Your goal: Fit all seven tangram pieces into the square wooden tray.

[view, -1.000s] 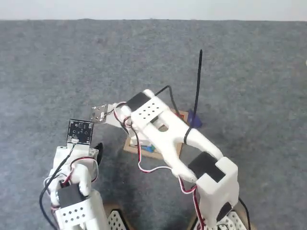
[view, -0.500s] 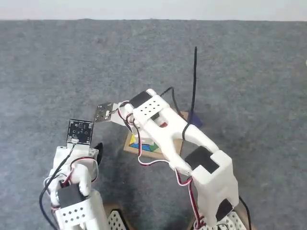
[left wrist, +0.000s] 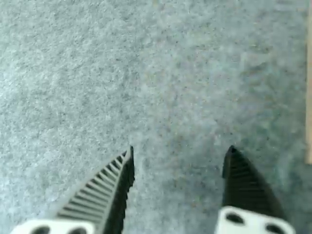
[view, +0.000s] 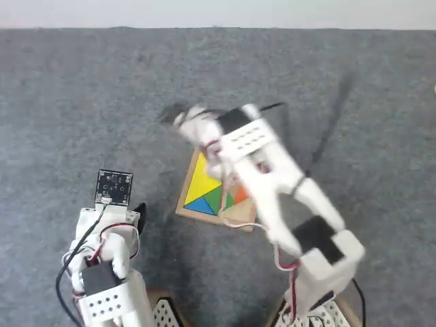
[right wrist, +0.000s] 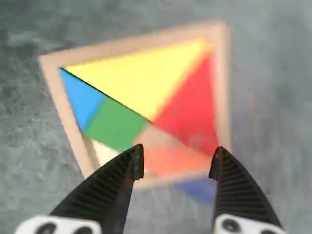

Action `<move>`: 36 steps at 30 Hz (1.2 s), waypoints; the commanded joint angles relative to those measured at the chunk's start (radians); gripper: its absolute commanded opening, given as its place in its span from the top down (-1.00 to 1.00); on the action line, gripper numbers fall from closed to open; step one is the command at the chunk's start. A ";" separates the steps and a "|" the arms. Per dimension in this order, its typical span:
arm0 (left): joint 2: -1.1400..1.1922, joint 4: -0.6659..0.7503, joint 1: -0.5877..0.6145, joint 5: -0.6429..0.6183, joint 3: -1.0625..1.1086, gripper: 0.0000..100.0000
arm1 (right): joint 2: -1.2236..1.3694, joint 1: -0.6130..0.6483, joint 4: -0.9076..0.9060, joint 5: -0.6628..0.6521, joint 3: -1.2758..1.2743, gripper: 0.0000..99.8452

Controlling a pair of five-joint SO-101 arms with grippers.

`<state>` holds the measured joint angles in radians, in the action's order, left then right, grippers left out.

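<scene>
The square wooden tray [view: 184, 206] lies mid-table with a yellow triangle [view: 201, 180], a blue triangle [view: 199, 204], a green piece [view: 216, 199] and an orange piece [view: 240, 196] in it. In the right wrist view the tray [right wrist: 53, 87] also holds a red triangle [right wrist: 192, 112], and a dark blue piece [right wrist: 195, 189] lies just outside its rim. My right gripper [right wrist: 178, 156] hangs open and empty above the tray. My left gripper [left wrist: 180, 156] is open over bare carpet beside the tray's edge [left wrist: 308, 97].
Grey carpet covers the whole table. The right arm [view: 272, 184] stretches across the tray's right side. The left arm [view: 109, 259] stays at the near left corner.
The right arm has risen and swung toward the far side, uncovering the tray and its pieces. The left arm has not moved.
</scene>
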<state>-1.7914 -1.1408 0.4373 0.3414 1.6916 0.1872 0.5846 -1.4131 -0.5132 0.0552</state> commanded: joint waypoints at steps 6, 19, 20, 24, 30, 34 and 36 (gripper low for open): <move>0.005 0.003 -0.002 0.011 -0.007 0.44 | -0.036 -0.282 0.102 0.290 -0.155 0.53; 0.005 0.003 -0.002 0.011 -0.007 0.44 | 0.070 -0.288 0.335 0.531 -0.262 0.53; 0.005 0.003 -0.002 0.011 -0.007 0.44 | 0.087 -0.289 0.332 0.537 -0.258 0.53; 0.005 0.003 -0.002 0.011 -0.007 0.44 | 0.160 -0.318 0.338 0.566 -0.258 0.53; 0.005 0.003 -0.002 0.011 -0.007 0.44 | 0.180 -0.321 0.272 0.572 -0.247 0.53; 0.005 0.003 -0.002 0.011 -0.007 0.44 | 0.182 -0.323 0.249 0.571 -0.249 0.76; 0.005 0.003 -0.002 0.011 -0.007 0.44 | 0.182 -0.321 0.225 0.563 -0.236 0.91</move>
<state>-1.7914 -1.1408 0.4373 0.3414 1.6916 0.3452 0.2793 -1.1416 0.0514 -0.1887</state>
